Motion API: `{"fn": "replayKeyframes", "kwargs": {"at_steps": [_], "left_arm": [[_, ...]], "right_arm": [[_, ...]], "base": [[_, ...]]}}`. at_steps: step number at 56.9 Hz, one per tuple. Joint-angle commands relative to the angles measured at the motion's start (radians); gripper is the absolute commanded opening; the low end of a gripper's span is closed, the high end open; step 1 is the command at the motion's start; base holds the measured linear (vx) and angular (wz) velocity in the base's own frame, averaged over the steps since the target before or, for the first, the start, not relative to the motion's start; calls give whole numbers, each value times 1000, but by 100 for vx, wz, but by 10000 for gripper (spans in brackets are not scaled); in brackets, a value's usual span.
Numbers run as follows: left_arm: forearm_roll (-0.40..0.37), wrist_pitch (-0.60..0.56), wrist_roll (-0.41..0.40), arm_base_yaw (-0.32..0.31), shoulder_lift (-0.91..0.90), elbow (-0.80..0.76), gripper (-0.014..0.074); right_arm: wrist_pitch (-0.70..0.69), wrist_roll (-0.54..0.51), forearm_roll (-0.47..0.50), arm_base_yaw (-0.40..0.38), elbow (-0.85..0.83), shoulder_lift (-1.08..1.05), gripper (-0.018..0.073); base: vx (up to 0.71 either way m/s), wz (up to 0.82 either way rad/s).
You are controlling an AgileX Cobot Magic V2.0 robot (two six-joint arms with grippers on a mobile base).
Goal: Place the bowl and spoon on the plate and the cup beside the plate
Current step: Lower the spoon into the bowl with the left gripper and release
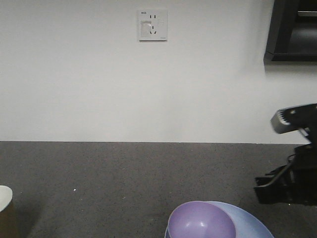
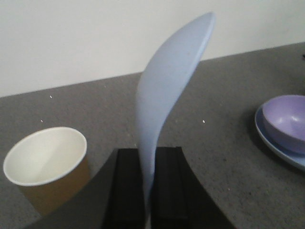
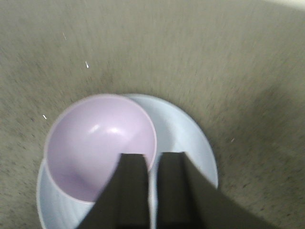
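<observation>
The pale blue spoon [image 2: 167, 86] stands upright with its scoop up, its handle clamped in my left gripper [image 2: 148, 150]. The brown paper cup [image 2: 45, 157] stands upright just left of that gripper and shows at the left edge of the front view [image 1: 5, 208]. The lavender bowl [image 3: 100, 143] sits on the left part of the pale blue plate [image 3: 186, 143]; both also show low in the front view, bowl [image 1: 200, 223] and plate [image 1: 252, 225]. My right gripper [image 3: 152, 155] hovers up to the right of the bowl, fingers nearly together, holding nothing.
The things rest on a dark grey table [image 1: 99, 173] that ends at a white wall with a socket [image 1: 152, 25]. A dark cabinet [image 1: 292, 29] hangs at the upper right. The right arm [image 1: 292, 173] stands right of the plate.
</observation>
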Motion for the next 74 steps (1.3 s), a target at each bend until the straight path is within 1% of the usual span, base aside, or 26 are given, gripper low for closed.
{"fn": "replayKeyframes", "kwargs": {"at_steps": [1, 8, 17, 22, 26, 33, 45, 53, 58, 63, 74], "left_arm": [[-21, -14, 0, -1, 51, -40, 0], [-16, 77, 0, -1, 164, -121, 0], [-25, 176, 1, -2, 361, -302, 0], [-26, 220, 5, -28, 486, -381, 0], [-26, 261, 5, -74, 593, -448, 0], [-28, 301, -30, -188, 746, -542, 0], [-24, 319, -108, -375, 969, -709, 0], [-23, 356, -135, -465, 1114, -848, 0], [-23, 392, -136, -497, 1182, -924, 0], [-21, 426, -163, -519, 1246, -989, 0], [-20, 443, -215, -529, 1347, -1096, 1]], "right_arm": [[-107, -2, -2, -2, 21, -141, -15], [-224, -2, -3, -2, 199, -295, -13], [-336, -1, 3, -2, 437, -424, -11], [-374, 4, 3, -2, 508, -462, -11], [-400, 6, 3, -2, 549, -474, -11], [-413, 6, 3, -2, 573, -472, -11], [-447, 6, 3, -2, 575, -472, -10], [-450, 6, 0, -2, 575, -472, -8], [-450, 6, -2, -2, 575, -472, -8], [-450, 6, -5, -2, 575, -472, -8], [-450, 6, -5, -2, 575, -472, -8]], "base": [[0, 0], [0, 0], [0, 0], [0, 0], [0, 0], [0, 0], [0, 0], [0, 0], [0, 0], [0, 0], [0, 0]]}}
